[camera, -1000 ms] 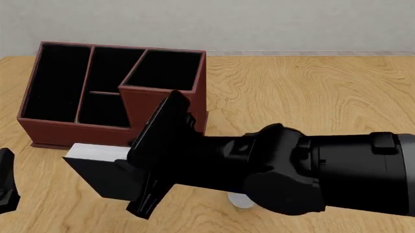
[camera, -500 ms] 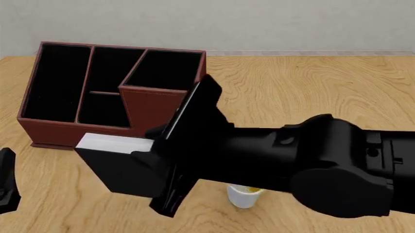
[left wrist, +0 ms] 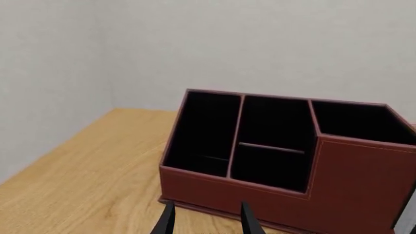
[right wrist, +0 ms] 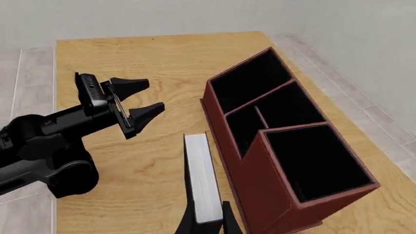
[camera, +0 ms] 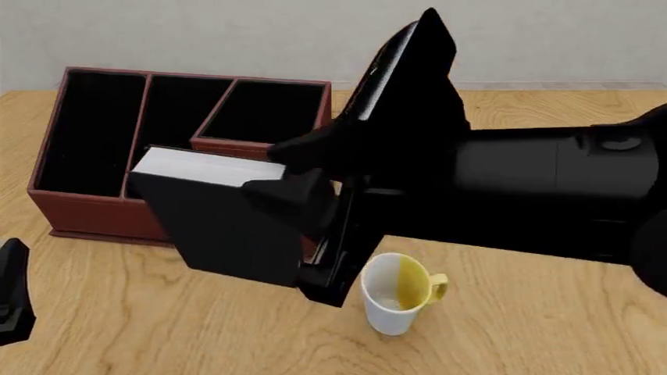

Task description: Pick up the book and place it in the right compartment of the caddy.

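Black cover, white page edges: the book (camera: 224, 226) is up off the tabletop (camera: 542, 141), clamped in the right claw (camera: 323, 234), hanging in front of the caddy (camera: 94, 205) and not inside it. In the right wrist view the claw's two fingers sit tight on either side of the book's white page block (right wrist: 201, 187), with the caddy just beside it. The tall right compartment (camera: 269, 111) stands behind the book's upper edge, black-lined, nothing in it. A white mug (camera: 398, 294) with a yellow inside stands on the wood just below the right arm, near the book's lower corner. Over on the left, the left claw (right wrist: 133, 108) hovers with its fingers spread apart, holding nothing, well clear of the caddy. From its own camera its two fingertips (left wrist: 248, 220) point at the caddy's low front wall.
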Robot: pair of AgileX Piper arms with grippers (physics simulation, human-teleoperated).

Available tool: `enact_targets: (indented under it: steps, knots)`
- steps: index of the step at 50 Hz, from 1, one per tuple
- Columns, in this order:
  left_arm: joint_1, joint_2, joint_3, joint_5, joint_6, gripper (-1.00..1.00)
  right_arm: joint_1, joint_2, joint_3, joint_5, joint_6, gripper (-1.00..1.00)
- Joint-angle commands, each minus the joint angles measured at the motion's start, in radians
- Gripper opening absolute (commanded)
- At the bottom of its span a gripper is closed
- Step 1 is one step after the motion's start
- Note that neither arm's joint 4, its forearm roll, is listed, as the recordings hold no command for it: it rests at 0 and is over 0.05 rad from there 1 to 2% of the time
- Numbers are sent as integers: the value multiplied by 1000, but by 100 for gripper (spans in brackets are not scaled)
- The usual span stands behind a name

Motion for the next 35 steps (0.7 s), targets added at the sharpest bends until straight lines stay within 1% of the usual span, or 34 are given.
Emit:
enact_targets:
  steps: [1,4,5,8,16,25,29,31,35]
  knots:
    - [-21,0,0,12,-10,100,-22,-68,-102,117,-10,-100]
    - [-32,0,0,12,-16,100,-26,-80,-146,159,-8,-100]
    - [-47,0,0,16,-19,100,-30,-84,-160,173,-21,-100]
    - [-63,0,0,14,-12,100,-31,-90,-188,199,-18,-100]
    - [-138,0,1,20,-4,100,-35,-95,-274,269,-40,-100]
    - [-174,0,0,30,13,100,-38,-87,-344,310,-58,-100]
    - [-173,0,0,26,14,100,-33,-78,-375,328,-60,-100]
    - [-177,0,0,25,14,100,-27,-72,-395,339,-54,-100]
    - [-185,0,-2,26,15,100,-14,-53,-452,373,-62,-100]
